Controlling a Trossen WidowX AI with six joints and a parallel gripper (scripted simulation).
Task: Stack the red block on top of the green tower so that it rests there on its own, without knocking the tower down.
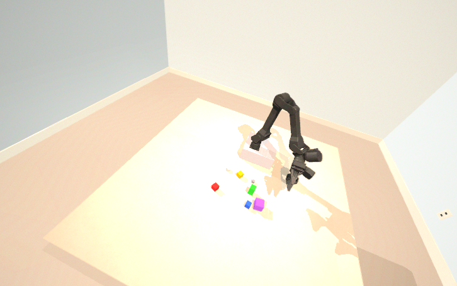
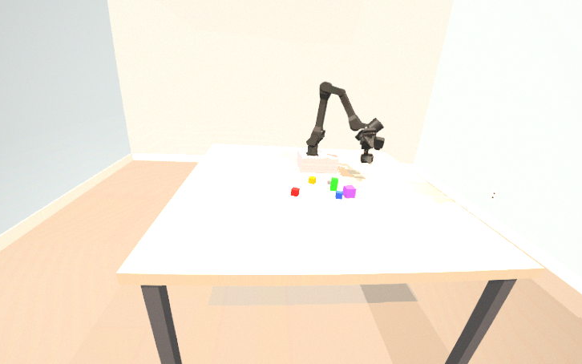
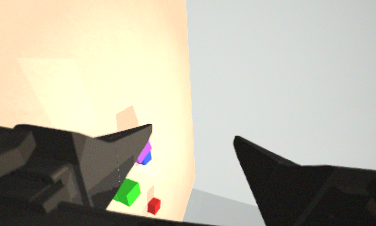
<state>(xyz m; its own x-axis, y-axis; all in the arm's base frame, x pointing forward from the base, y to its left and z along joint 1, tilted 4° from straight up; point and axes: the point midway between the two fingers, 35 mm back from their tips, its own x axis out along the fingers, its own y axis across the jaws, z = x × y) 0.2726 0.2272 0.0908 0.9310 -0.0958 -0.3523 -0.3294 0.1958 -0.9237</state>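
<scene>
Exterior view: the red block sits alone on the white worktop, left of the green tower and well apart from it. A blue cube and a larger purple cube crowd the tower's near-right side; a yellow cube lies between block and tower, slightly farther back. The tool hangs above the worktop, far right of the tower, spread wide and gripping nothing.
</scene>
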